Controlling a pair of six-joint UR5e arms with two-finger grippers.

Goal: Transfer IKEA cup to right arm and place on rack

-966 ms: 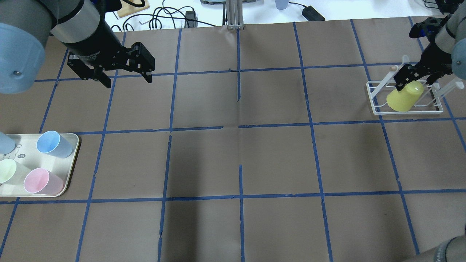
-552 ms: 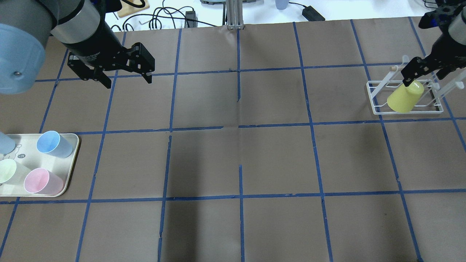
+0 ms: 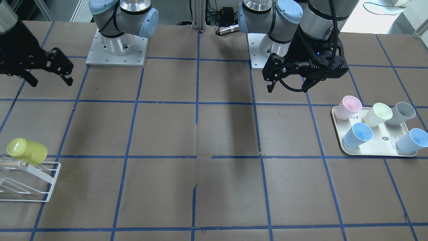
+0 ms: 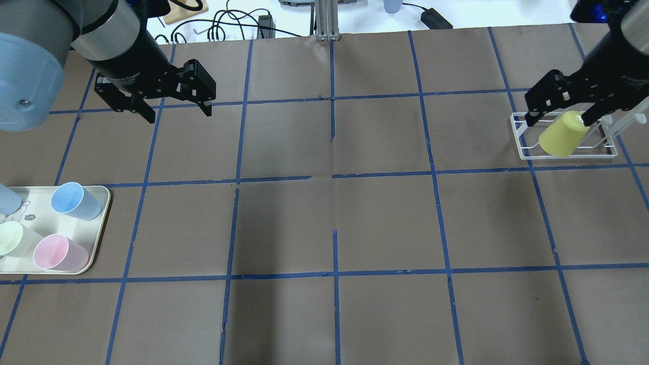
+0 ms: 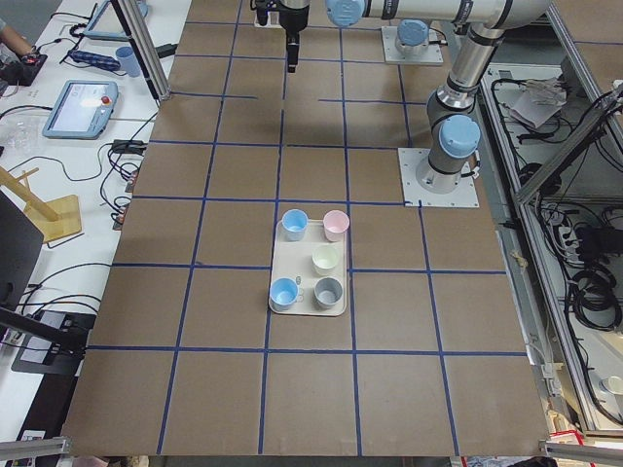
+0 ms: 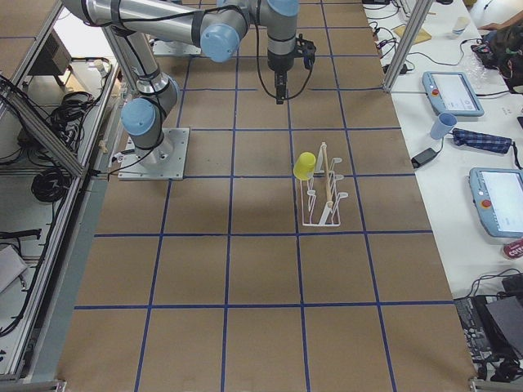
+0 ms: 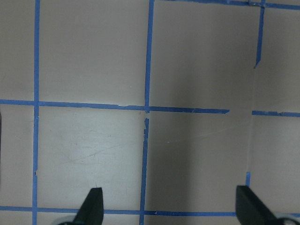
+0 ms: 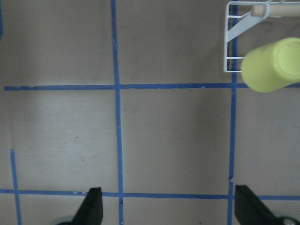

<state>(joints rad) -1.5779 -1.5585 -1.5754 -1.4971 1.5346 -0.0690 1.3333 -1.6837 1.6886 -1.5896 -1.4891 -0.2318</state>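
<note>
The yellow IKEA cup [image 4: 563, 134] hangs upside down and tilted on a prong of the white wire rack [image 4: 517, 138] at the table's far right. It also shows in the front view [image 3: 26, 151] on the rack [image 3: 53, 182], in the exterior right view [image 6: 305, 165] and in the right wrist view [image 8: 272, 64]. My right gripper [image 4: 557, 120] is open and empty, high above the cup and apart from it [image 3: 51, 82]. My left gripper [image 4: 179, 116] is open and empty over the table's left half [image 3: 287, 89].
A cream tray [image 4: 99, 223] at the near left holds several cups: pink [image 3: 347, 107], blue [image 3: 357, 135], pale yellow [image 3: 378, 114] and grey [image 3: 403, 113]. Cables [image 4: 228, 25] and a metal post [image 4: 324, 20] stand beyond the far edge.
My right gripper has come off the yellow cup, risen and drawn back with its jaws wide. The cup stays on the rack. The left arm has not moved.
</note>
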